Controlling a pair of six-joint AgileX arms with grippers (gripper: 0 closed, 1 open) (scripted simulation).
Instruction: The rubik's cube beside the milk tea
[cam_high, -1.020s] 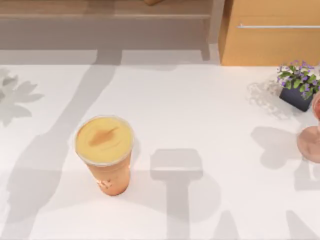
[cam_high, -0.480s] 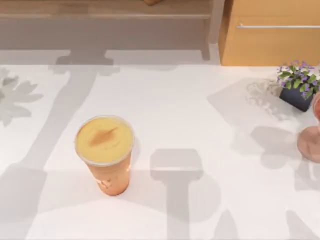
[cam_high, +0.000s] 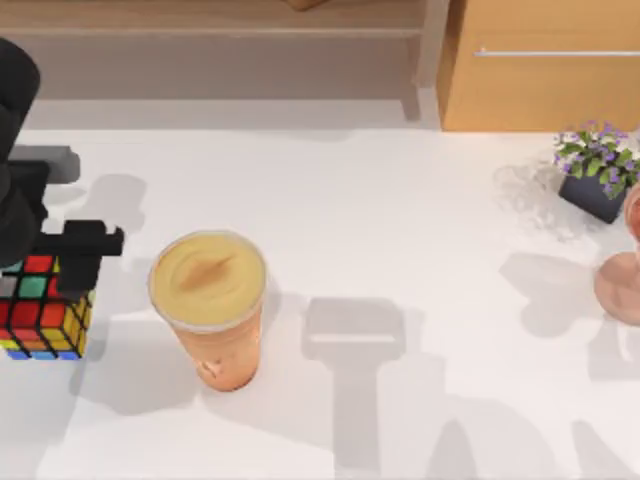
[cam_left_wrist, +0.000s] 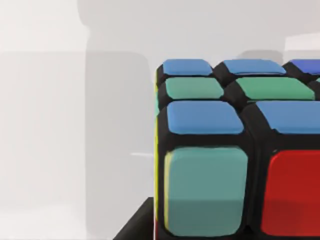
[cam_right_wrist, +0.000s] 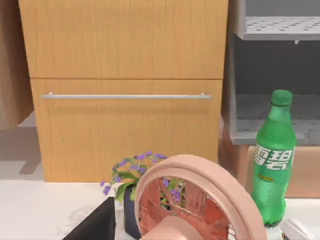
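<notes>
Left hand (cam_high: 50, 285) is mostly off the top view's left edge, rubik's cube (cam_high: 42, 308) clipped there too; pink glass (cam_high: 622, 270) cut off at right.

White table (cam_high: 400, 220) bears milk tea (cam_high: 210, 305), flowerpot (cam_high: 597, 172).

The rubik's cube (cam_left_wrist: 235, 150) looms very close, spreading from the middle toward three o'clock, its black grid framing blue, green, teal and red stickers. A thin yellow edge runs down its side. Behind it lies the pale bench (cam_left_wrist: 70, 140), crossed by soft grey shadows.
</notes>
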